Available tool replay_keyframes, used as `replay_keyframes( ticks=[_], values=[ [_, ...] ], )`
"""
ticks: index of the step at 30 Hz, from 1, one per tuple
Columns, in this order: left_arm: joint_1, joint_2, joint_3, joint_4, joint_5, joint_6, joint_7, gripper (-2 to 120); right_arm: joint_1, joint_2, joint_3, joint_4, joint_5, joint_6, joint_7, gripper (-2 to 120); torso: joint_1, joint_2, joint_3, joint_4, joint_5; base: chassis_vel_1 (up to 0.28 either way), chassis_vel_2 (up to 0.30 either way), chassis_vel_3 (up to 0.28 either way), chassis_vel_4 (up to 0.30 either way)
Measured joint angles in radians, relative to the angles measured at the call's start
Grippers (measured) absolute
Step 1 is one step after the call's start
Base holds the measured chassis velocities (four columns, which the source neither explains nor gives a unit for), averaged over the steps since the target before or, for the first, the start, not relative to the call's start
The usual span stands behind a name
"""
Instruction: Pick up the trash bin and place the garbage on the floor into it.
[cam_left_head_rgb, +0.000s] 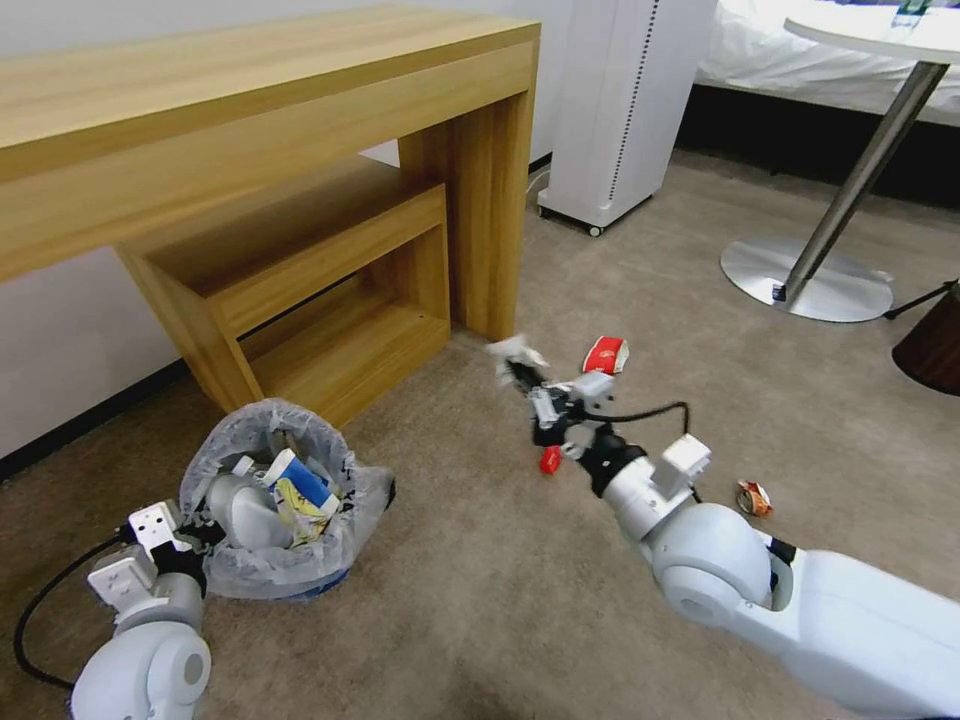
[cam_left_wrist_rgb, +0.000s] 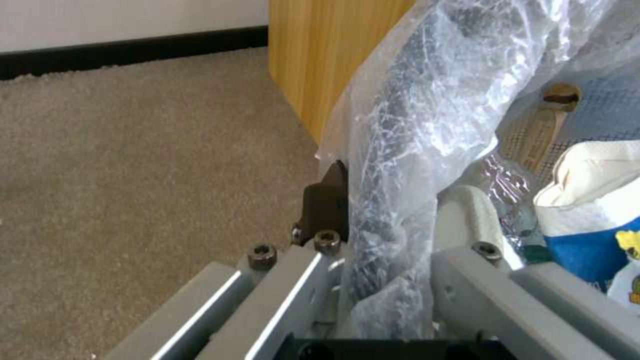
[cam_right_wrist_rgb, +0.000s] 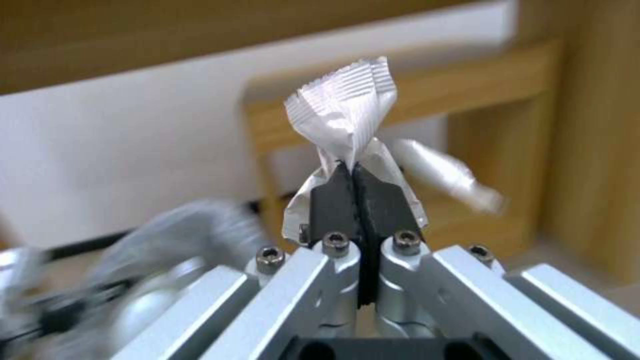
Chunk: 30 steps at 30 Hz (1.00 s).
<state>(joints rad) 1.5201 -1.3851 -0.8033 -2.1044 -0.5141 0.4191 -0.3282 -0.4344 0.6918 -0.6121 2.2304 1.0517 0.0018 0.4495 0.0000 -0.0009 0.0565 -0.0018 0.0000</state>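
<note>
One white wrapper (cam_right_wrist_rgb: 347, 110) — pinched in the right claw (cam_right_wrist_rgb: 357, 172).

wooden desk (cam_left_head_rgb: 250, 110) | white appliance (cam_left_head_rgb: 620, 100) | round table base (cam_left_head_rgb: 805, 278)

Left arm: low at the robot's left, elbow joint near the camera, forearm reaching forward and slightly upward.
Left pincer (cam_left_wrist_rgb: 390, 210): closed on the rim of the trash bin (cam_left_head_rgb: 262, 560), one dark finger outside the bagged wall, the other finger (cam_left_wrist_rgb: 467, 220) inside.
Right arm: stretched forward from the lower right, wrist raised off the floor, cable looping over the forearm.
Right pincer (cam_right_wrist_rgb: 358, 192): dark pads pressed together, pinching a twisted white wrapper (cam_right_wrist_rgb: 347, 107) that sticks out past the tips.
Right pincer in head view (cam_left_head_rgb: 522, 372): pointing away from the robot, blurred.
</note>
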Motion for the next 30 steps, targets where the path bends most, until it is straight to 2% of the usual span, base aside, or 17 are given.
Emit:
replay_keyframes(
  ticks=[3, 4, 6, 10, 13, 14, 17, 18, 21, 26, 30],
  values=[
    [0.006, -0.004, 0.000, -0.013, 0.001, 0.003, -0.001, 1, 0.100, 0.090, -0.065, -0.005, 0.129, -0.085, 0.066, 0, 0.000, 0.000, 0.000, 0.0002, -0.0007, 0.000, 0.000, 0.000, 0.000],
    [0.006, -0.004, 0.000, -0.013, 0.001, 0.003, -0.001, 1, 0.100, 0.090, -0.065, -0.005, 0.129, -0.085, 0.066, 0, 0.000, 0.000, 0.000, 0.0002, -0.0007, 0.000, 0.000, 0.000, 0.000],
    [0.013, -0.009, -0.002, -0.020, 0.007, 0.002, 0.002, 1, 0.141, 0.165, -0.097, -0.044, 0.216, -0.136, 0.118, 0, 0.000, 0.000, 0.000, -0.0002, -0.0001, 0.000, 0.000, 0.000, 0.000],
    [0.019, -0.013, -0.003, -0.024, 0.009, 0.000, 0.003, 1, 0.156, 0.211, -0.115, -0.077, 0.254, -0.156, 0.158, 0, 0.000, 0.000, 0.000, -0.0002, -0.0002, 0.000, 0.000, 0.000, 0.000],
    [0.026, -0.017, -0.007, -0.031, 0.012, -0.004, 0.006, 1, 0.188, 0.314, -0.165, -0.177, 0.315, -0.191, 0.227, 0, 0.000, 0.000, 0.000, -0.0002, 0.0001, 0.000, 0.000, 0.000, 0.000],
    [0.026, -0.017, -0.007, -0.031, 0.012, -0.004, 0.006, 1, 0.188, 0.314, -0.165, -0.177, 0.315, -0.191, 0.227, 0, 0.000, 0.000, 0.000, -0.0002, 0.0001, 0.000, 0.000, 0.000, 0.000],
    [0.029, -0.020, -0.009, -0.032, 0.012, -0.009, 0.007, 1, 0.212, 0.403, -0.197, -0.256, 0.336, -0.200, 0.252, 0, 0.000, 0.000, 0.000, -0.0002, -0.0003, 0.000, 0.000, 0.000, 0.000],
    [0.029, -0.020, -0.009, -0.032, 0.012, -0.009, 0.007, 1, 0.212, 0.403, -0.197, -0.256, 0.336, -0.200, 0.252, 0, 0.000, 0.000, 0.000, -0.0002, -0.0003, 0.000, 0.000, 0.000, 0.000],
    [0.030, -0.023, -0.012, -0.032, 0.012, -0.015, 0.008, 1, 0.235, 0.503, -0.223, -0.321, 0.355, -0.204, 0.252, 0, 0.000, 0.000, 0.000, 0.0000, -0.0003, 0.000, 0.000, 0.000, 0.000],
    [0.026, -0.026, -0.012, -0.028, 0.012, -0.018, 0.008, 1, 0.246, 0.565, -0.229, -0.356, 0.404, -0.229, 0.253, 0, 0.000, 0.000, 0.000, -0.0001, -0.0004, 0.000, 0.000, 0.000, 0.000],
    [0.023, -0.030, -0.012, -0.021, 0.012, -0.021, 0.008, 1, 0.240, 0.611, -0.224, -0.381, 0.462, -0.273, 0.299, 0, 0.000, 0.000, 0.000, -0.0002, -0.0003, 0.000, 0.000, 0.000, 0.000]
  ],
)
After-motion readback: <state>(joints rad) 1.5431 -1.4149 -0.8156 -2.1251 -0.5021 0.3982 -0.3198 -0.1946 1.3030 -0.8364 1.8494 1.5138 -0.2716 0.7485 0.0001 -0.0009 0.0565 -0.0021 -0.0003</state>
